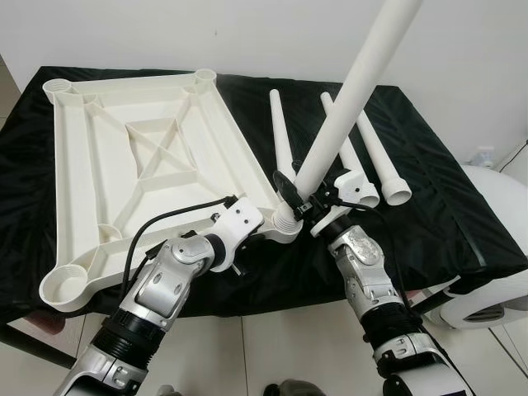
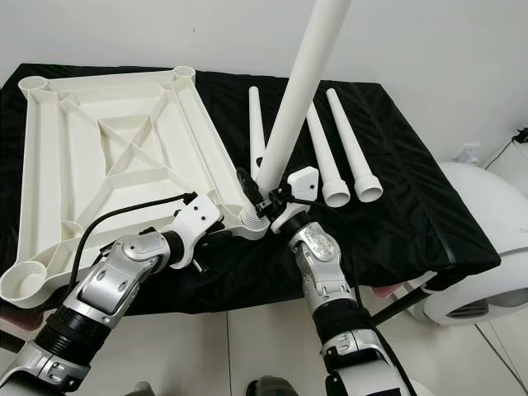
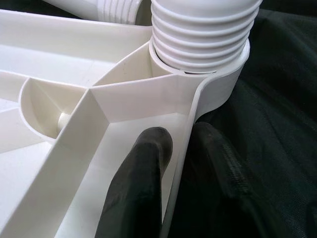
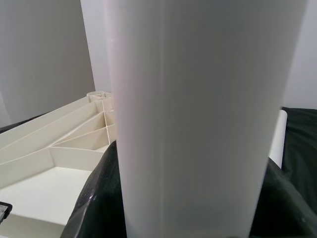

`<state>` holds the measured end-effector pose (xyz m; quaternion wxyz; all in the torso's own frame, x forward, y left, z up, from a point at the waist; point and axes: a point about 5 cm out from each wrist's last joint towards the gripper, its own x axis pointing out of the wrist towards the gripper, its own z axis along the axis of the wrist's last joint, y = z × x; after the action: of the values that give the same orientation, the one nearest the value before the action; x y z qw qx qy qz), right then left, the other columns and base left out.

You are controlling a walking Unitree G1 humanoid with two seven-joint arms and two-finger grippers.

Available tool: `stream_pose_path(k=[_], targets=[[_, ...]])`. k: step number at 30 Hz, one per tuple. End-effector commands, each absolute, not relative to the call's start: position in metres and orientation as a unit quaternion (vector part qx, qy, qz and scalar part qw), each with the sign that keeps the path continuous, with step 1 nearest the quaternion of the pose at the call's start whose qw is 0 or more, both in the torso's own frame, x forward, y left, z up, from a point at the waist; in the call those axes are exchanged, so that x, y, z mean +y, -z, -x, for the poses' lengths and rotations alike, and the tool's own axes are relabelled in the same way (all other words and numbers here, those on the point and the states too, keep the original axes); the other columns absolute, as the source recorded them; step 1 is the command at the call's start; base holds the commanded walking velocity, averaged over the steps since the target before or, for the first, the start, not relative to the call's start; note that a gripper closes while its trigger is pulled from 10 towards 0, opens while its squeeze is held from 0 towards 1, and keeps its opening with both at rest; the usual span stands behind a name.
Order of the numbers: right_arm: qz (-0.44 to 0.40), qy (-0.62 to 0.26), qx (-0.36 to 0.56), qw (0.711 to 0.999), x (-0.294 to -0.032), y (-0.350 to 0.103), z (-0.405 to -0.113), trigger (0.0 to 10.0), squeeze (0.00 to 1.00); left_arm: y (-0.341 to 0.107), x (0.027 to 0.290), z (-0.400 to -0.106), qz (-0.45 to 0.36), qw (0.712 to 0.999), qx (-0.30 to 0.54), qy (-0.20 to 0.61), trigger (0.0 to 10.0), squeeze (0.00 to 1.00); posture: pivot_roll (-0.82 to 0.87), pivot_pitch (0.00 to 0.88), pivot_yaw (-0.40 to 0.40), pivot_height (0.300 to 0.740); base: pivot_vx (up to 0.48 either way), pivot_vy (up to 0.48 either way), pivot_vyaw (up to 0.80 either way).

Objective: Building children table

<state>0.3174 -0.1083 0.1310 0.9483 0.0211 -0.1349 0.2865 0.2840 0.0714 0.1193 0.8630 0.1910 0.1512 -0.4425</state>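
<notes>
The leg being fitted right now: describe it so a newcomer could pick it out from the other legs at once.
Find the upside-down white tabletop on the black cloth, then its near corner socket closest to the robot. The leg being fitted stands in that socket with its ribbed end down, held by the right gripper. Unlike the three spare legs lying flat, it rises upright.

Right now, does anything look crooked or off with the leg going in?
Yes. The leg held by the right gripper leans to the robot's right instead of standing straight in the tabletop's corner socket, threads still exposed. The left gripper clamps the tabletop's rim.
</notes>
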Motion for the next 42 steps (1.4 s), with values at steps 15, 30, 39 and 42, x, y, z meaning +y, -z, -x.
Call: stream_pose_path(k=[15, 30, 39, 42], targets=[[-0.05, -0.053, 0.017, 0.997, -0.139, -0.066, -0.302, 10.0, 0.0, -0.116, 0.066, -0.27, -0.181, 0.841, 0.161, 0.483, 10.0, 0.0, 0.01, 0.058, -0.054, 0.74, 0.0, 0.0, 0.0], [-0.073, 0.026, -0.003, 0.997, -0.12, -0.082, -0.311, 10.0, 0.0, -0.117, 0.067, -0.27, -0.179, 0.842, 0.162, 0.483, 10.0, 0.0, 0.01, 0.07, -0.05, 0.74, 0.0, 0.0, 0.0], [-0.067, 0.022, -0.003, 0.997, -0.115, -0.081, -0.309, 10.0, 0.0, -0.117, 0.066, -0.27, -0.177, 0.844, 0.162, 0.481, 10.0, 0.0, 0.01, 0.071, -0.056, 0.74, 0.0, 0.0, 0.0], [-0.064, 0.023, -0.005, 0.998, -0.116, -0.082, -0.309, 10.0, 0.0, -0.117, 0.066, -0.27, -0.177, 0.844, 0.162, 0.481, 10.0, 0.0, 0.01, 0.071, -0.056, 0.74, 0.0, 0.0, 0.0]])
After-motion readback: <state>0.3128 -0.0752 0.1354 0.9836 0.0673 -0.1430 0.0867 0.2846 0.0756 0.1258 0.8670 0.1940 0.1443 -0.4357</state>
